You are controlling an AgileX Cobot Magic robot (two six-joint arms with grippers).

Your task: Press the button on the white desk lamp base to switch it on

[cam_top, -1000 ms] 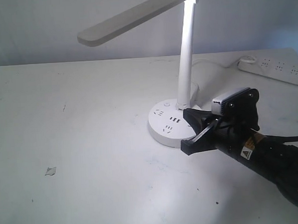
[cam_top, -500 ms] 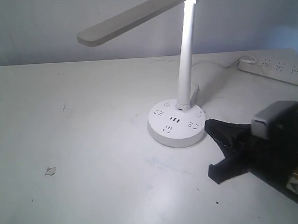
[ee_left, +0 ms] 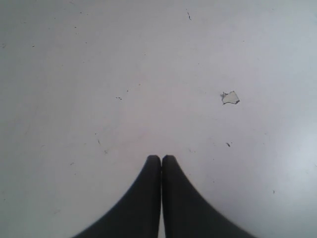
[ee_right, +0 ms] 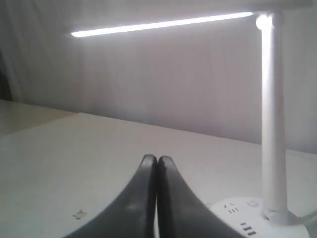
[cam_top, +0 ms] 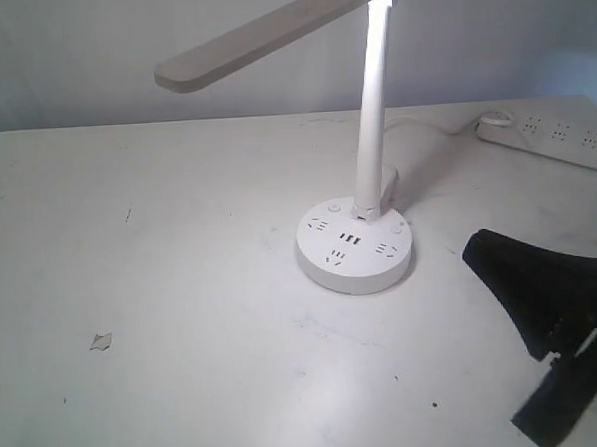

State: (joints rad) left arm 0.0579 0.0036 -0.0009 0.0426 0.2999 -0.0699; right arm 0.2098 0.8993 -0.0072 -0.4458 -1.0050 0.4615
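The white desk lamp (cam_top: 373, 109) stands at mid-table, its bar head (cam_top: 269, 35) reaching left. In the right wrist view the underside of the head (ee_right: 163, 24) glows brightly. Its round base (cam_top: 355, 249) shows outlet slots, dark USB ports and a small round button (cam_top: 335, 210). My right gripper (cam_top: 477, 247) is shut and empty, low at the right, a clear gap away from the base, tip pointing toward it. The right wrist view shows its closed fingers (ee_right: 157, 158) with the base (ee_right: 247, 215) beside them. My left gripper (ee_left: 161, 157) is shut over bare table, out of the exterior view.
A long white power strip (cam_top: 549, 135) lies at the back right, with a cord running toward the lamp. A small pale scrap (cam_top: 101, 341) sits on the white table at the left, also near the left gripper (ee_left: 230, 97).
My right gripper has pulled back from the base's right edge toward the lower right, leaving the whole base uncovered. The lamp has not moved.
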